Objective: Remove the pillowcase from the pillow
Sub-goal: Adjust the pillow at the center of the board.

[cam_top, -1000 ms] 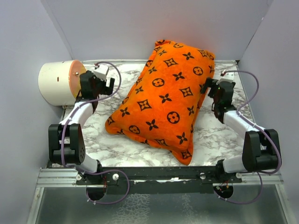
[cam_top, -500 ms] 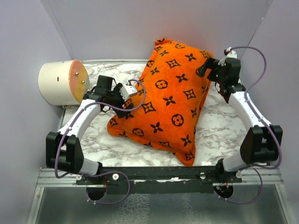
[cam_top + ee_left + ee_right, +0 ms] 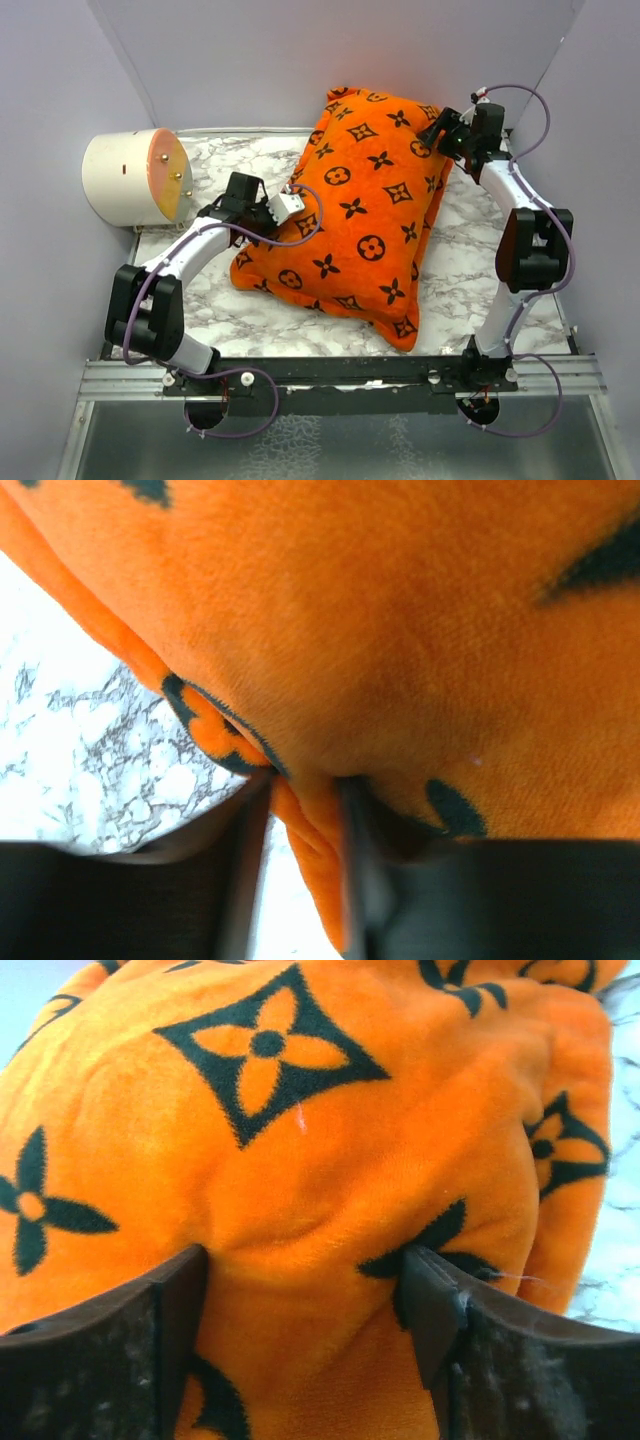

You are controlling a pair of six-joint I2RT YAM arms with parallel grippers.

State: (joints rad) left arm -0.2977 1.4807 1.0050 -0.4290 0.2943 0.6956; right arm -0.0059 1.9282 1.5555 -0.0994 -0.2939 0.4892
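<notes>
two contacts on the pillowcase (image 3: 370, 220): i see left end effector (image 3: 305, 805) pinching an edge fold, right end effector (image 3: 305, 1265) spread against it.

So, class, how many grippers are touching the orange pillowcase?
2: the left gripper pinches a fold at the left edge of the pillowcase; the right gripper, open, presses its far right corner.

I see the left arm (image 3: 195, 245) angled forward, wrist turned toward the right; the left end effector (image 3: 303, 815) pinches a thin fold of the pillowcase (image 3: 400, 630) between nearly closed fingers; the right arm (image 3: 530, 250) reaches far forward, wrist turned left; the right end effector (image 3: 305, 1290) has its fingers spread wide, pressed into the fabric.
</notes>
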